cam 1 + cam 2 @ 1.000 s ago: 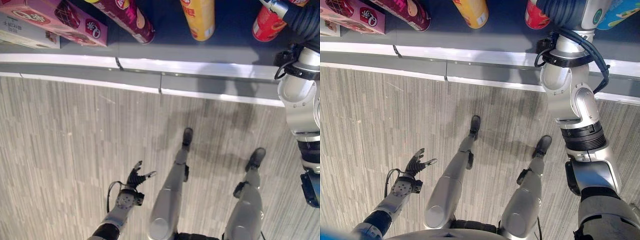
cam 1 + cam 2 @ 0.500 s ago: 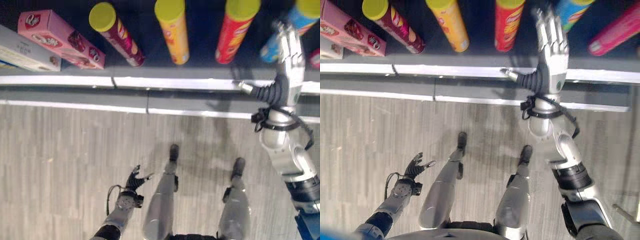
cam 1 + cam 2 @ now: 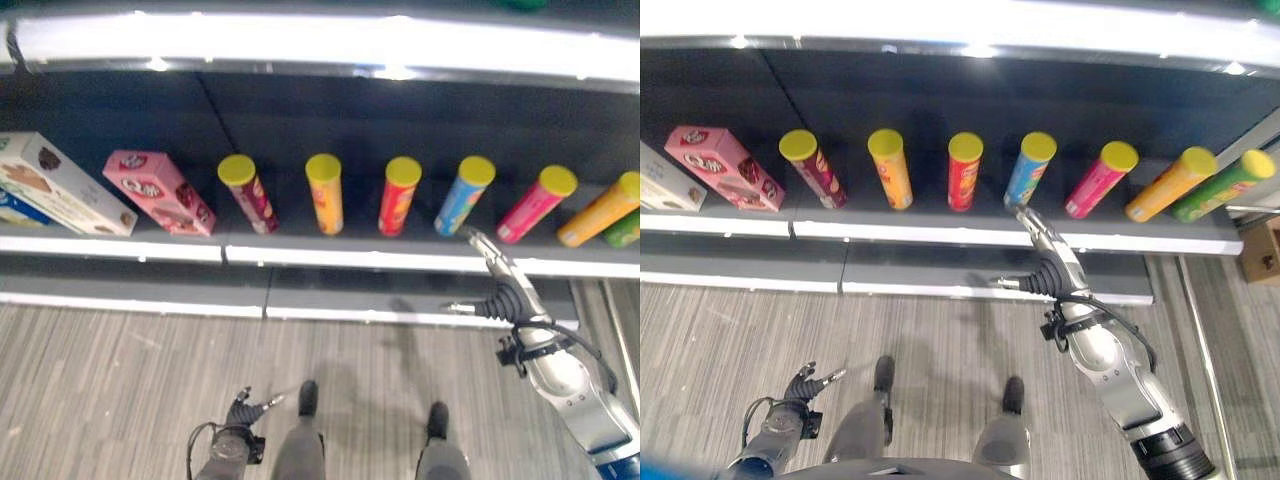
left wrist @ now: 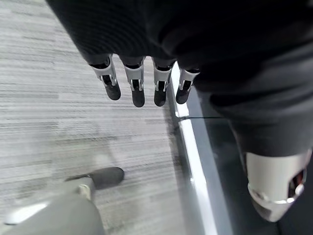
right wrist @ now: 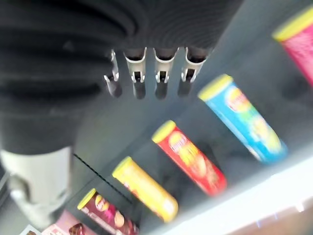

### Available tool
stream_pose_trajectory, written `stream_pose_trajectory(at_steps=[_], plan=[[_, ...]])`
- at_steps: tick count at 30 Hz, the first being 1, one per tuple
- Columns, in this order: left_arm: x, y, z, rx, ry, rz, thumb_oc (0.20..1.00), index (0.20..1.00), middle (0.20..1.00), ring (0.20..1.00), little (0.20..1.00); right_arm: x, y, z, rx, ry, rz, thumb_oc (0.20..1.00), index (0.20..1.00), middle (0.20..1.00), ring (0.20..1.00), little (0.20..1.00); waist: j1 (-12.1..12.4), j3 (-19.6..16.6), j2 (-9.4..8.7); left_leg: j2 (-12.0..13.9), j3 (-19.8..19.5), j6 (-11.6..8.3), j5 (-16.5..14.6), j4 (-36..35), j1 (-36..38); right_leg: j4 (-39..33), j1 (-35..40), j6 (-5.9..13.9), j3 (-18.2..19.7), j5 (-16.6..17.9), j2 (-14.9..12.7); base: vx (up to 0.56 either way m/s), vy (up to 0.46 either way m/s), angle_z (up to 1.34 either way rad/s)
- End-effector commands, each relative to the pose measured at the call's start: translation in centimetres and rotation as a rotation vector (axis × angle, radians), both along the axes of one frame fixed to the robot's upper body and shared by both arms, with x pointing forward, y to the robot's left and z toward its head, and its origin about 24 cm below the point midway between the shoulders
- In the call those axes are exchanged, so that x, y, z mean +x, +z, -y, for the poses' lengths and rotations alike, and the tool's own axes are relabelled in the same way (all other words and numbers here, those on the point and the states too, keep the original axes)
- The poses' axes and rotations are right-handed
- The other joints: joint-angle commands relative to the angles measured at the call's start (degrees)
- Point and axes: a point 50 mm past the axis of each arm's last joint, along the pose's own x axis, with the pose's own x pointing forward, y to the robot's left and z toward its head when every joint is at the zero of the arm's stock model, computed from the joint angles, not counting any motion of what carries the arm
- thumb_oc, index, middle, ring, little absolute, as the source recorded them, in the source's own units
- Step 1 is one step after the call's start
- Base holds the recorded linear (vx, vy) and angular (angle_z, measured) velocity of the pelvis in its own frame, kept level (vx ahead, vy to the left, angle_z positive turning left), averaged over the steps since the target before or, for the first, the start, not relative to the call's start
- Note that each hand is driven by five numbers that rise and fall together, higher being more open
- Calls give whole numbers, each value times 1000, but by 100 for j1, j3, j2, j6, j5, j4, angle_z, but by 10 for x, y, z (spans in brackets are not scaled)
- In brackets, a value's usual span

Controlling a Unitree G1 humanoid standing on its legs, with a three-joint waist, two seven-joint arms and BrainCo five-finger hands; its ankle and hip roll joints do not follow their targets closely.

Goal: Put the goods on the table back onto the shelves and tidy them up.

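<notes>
Right robot hand point(image 3: 1042, 246) flat-fingered just before blue can point(image 3: 1030, 168); left robot hand point(image 3: 242, 411) spread, low.

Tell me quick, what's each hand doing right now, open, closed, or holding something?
Left hand: open, holding nothing, low over the floor.
Right hand: open, holding nothing, fingers straight, raised toward the blue can on the shelf.

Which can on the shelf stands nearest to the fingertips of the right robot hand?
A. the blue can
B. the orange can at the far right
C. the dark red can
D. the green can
A: the right robot hand reaches up with straight fingers that end just below the blue can.
</notes>
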Motion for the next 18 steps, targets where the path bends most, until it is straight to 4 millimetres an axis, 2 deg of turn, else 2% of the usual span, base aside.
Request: stream_pose_trajectory(at_steps=[1, 3, 4, 6, 10, 12, 13, 16, 18], plan=[[-11, -1, -15, 18, -65, -56, 1000, 1000, 1000, 1000, 1000, -11, -20, 22, 159, 19, -233, 1000, 1000, 1000, 1000, 1000, -87, -153, 209, 680, 510, -401, -228, -22, 386, 437, -53, 93, 63, -304, -133, 113, 3, -1], [-15, -3, -14, -8, -62, -71, 1000, 1000, 1000, 1000, 1000, -26, -64, 43, 180, -118, -412, 1000, 1000, 1000, 1000, 1000, -132, -285, 192, 681, 555, -398, -246, -42, 497, 449, -6, 99, 81, -302, -141, 129, -4, -6], [-17, -4, -15, -12, -67, -79, 1000, 1000, 1000, 1000, 1000, -34, -84, 49, 117, -152, -494, 1000, 1000, 1000, 1000, 1000, -133, -341, 187, 685, 580, -404, -259, -60, 556, 443, 34, 101, 75, -311, -137, 110, -23, -15], [-21, -4, -17, -10, -83, -97, 1000, 1000, 1000, 1000, 1000, -51, -112, 54, 71, -190, -626, 1000, 1000, 1000, 1000, 1000, -145, -431, 178, 702, 601, -416, -267, -105, 641, 442, 95, 107, 43, -320, -136, 92, -35, -11], [-25, -8, -12, -31, -94, -120, 1000, 1000, 1000, 1000, 1000, -89, -171, 57, 161, -386, -875, 1000, 1000, 1000, 1000, 1000, -155, -548, 153, 700, 659, -398, -302, -151, 815, 442, 208, 109, 61, -332, -120, 70, -29, -4], [-26, -9, -12, -37, -92, -127, 1000, 1000, 1000, 1000, 1000, -99, -186, 52, 219, -453, -934, 1000, 1000, 1000, 1000, 1000, -173, -593, 150, 695, 682, -390, -306, -181, 882, 447, 239, 112, 72, -331, -113, 64, -26, -10], [-27, -11, -10, -46, -95, -142, 1000, 1000, 1000, 1000, 1000, -115, -203, 47, 295, -534, -1018, 1000, 1000, 1000, 1000, 1000, -181, -635, 155, 688, 701, -386, -320, -203, 945, 458, 269, 111, 88, -348, -106, 65, -25, -13], [-29, -13, -8, -53, -96, -156, 1000, 1000, 1000, 1000, 1000, -123, -212, 44, 325, -589, -1069, 1000, 1000, 1000, 1000, 1000, -183, -663, 157, 687, 715, -377, -341, -207, 996, 455, 307, 107, 97, -359, -94, 45, -18, -4], [-32, -15, -5, -67, -98, -179, 1000, 1000, 1000, 1000, 1000, -136, -226, 42, 300, -655, -1157, 1000, 1000, 1000, 1000, 1000, -171, -699, 177, 673, 729, -367, -361, -225, 1053, 438, 349, 101, 87, -369, -86, 40, -33, -1]])
